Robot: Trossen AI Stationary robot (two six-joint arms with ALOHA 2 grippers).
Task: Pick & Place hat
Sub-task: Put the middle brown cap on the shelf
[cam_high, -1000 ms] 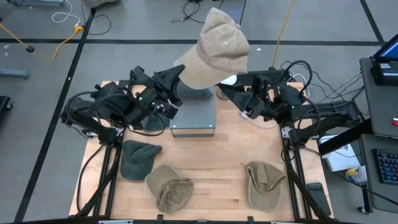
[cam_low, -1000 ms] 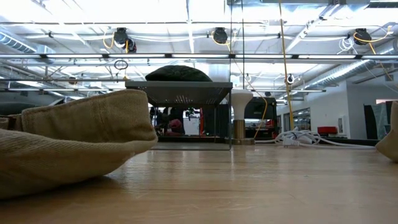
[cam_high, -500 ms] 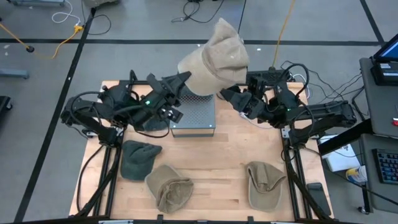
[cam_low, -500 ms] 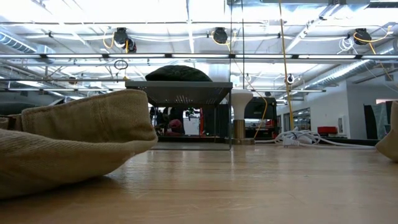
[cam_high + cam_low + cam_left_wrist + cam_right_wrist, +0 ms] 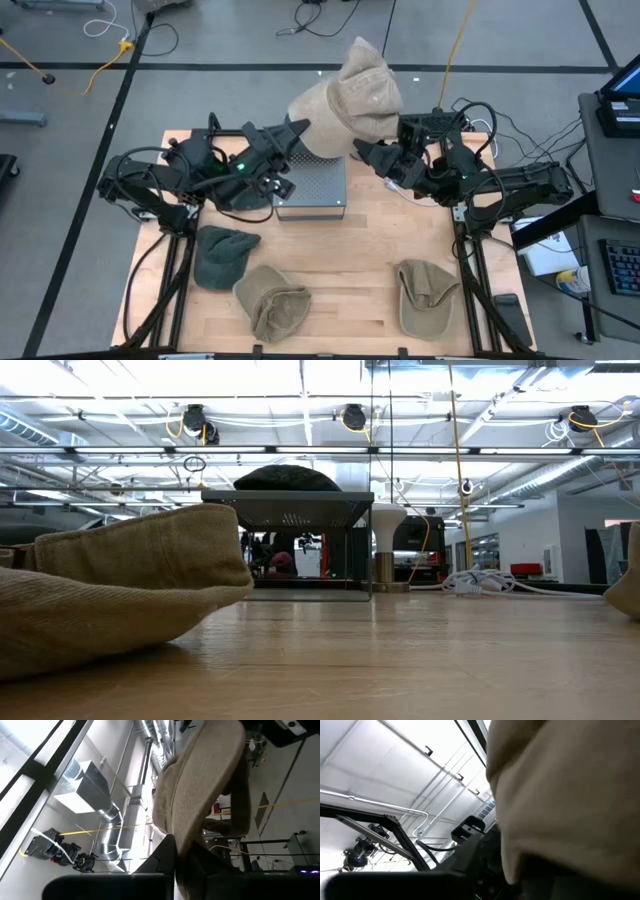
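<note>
Hat: While I hold it aloft, the tan corduroy cap (image 5: 350, 95) hangs over the perforated grey metal stand (image 5: 312, 180).
Left pincer (image 5: 296, 131): pressed together on its brim.
Right pincer (image 5: 366, 152): closing at its edge; grip unclear.
Handling: soft, light, floppy; the stiff brim looks best.

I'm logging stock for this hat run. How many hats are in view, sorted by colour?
Tan fabric hats: 3, one held up over the grey metal stand, two lying on the wooden table
Dark green fabric hats: 2
Total: 5
</note>
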